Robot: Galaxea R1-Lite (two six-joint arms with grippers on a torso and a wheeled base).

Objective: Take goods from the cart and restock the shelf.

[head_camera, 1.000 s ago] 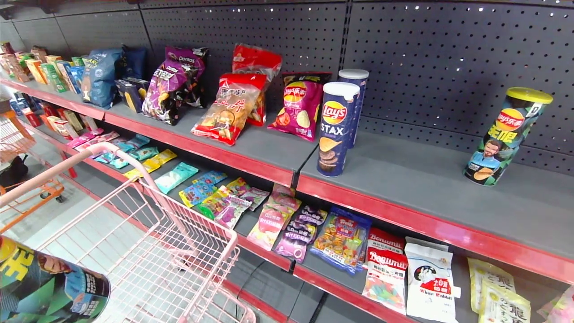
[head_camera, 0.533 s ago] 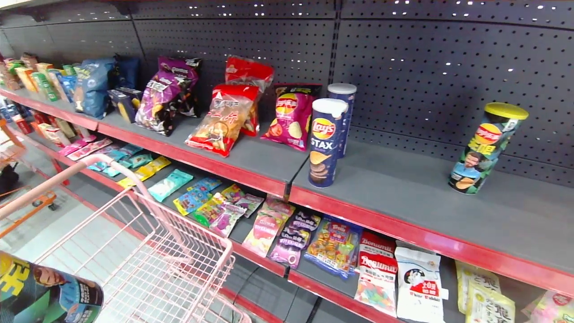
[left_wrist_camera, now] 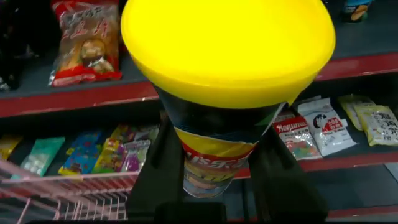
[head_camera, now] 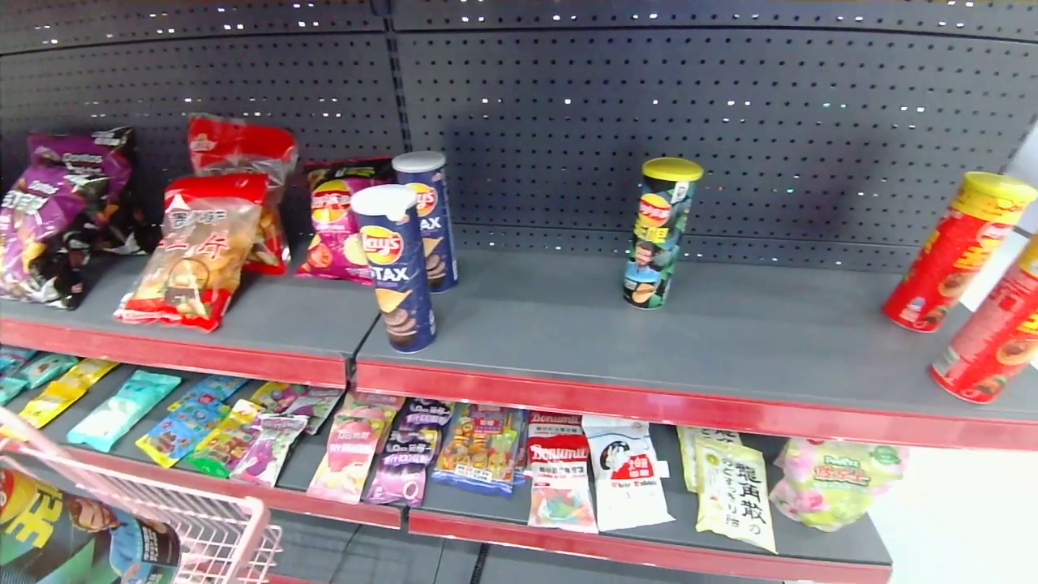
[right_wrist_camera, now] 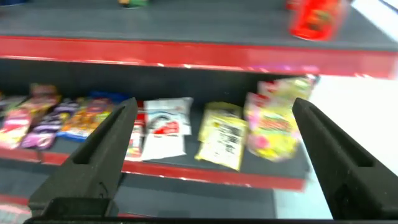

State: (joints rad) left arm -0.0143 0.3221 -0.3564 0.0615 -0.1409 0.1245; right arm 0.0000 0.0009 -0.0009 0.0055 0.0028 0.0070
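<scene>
Filling left end effector (left_wrist_camera: 217, 171): yellow-lidded can (left_wrist_camera: 227, 50)

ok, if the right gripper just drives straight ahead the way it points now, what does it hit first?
Probably the yellow packet lying on the lower shelf, which sits centred ahead of the open right gripper. Depth is unclear, so it's a guess.
</scene>
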